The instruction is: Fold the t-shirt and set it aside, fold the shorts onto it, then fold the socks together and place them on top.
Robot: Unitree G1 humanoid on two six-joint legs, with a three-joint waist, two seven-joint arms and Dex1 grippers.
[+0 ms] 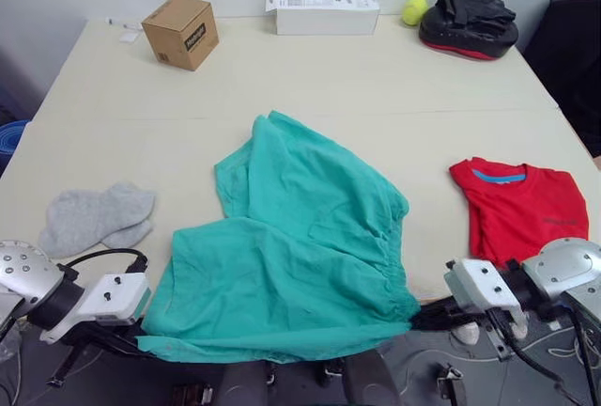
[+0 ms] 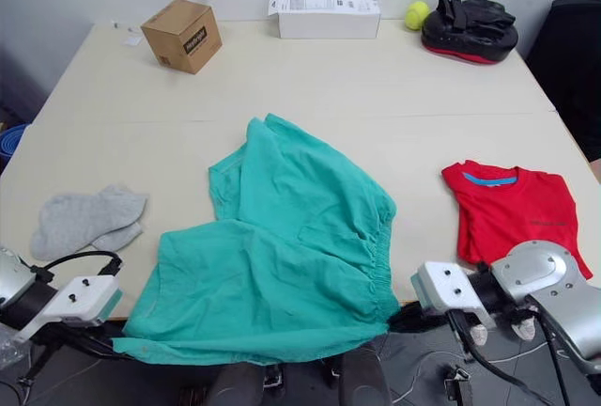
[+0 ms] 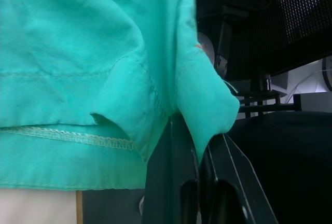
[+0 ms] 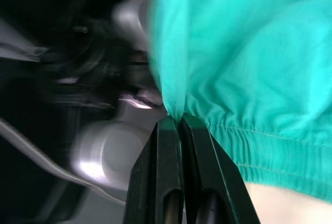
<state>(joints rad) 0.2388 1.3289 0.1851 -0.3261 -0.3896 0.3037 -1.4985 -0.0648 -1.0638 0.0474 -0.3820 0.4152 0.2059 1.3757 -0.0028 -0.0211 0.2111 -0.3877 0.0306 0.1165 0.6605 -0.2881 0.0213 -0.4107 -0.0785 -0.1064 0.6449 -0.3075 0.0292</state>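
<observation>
The left gripper (image 3: 199, 149) is pressed together on a fold of the shorts (image 1: 300, 246) at their near left corner; the left wrist view shows teal cloth pinched between the two black fingers (image 3: 171, 182), with a stitched hem running beside them. The right gripper (image 4: 179, 123) is likewise closed on the shorts, pinching the cloth just beside the gathered elastic waistband (image 4: 270, 154) at the near right corner; in the right wrist view the two fingers (image 4: 163, 182) meet with only a thin edge of fabric between them.

The head views show what the wrist views do not. The shorts lie spread over the near middle of the table (image 1: 310, 77), their near edge hanging past the table's front edge between the two grippers, and their far part bunched into a raised fold. The t-shirt (image 1: 526, 209) lies folded on the table to the right, well apart from the shorts, blue collar band toward the far side. The socks (image 1: 94, 218) lie together on the left of the table, near the front edge and apart from the shorts. Along the far edge stand a cardboard box (image 1: 180, 30), a white box (image 1: 322, 11), a tennis ball (image 1: 414, 10) and a black and red pad (image 1: 468, 25).
</observation>
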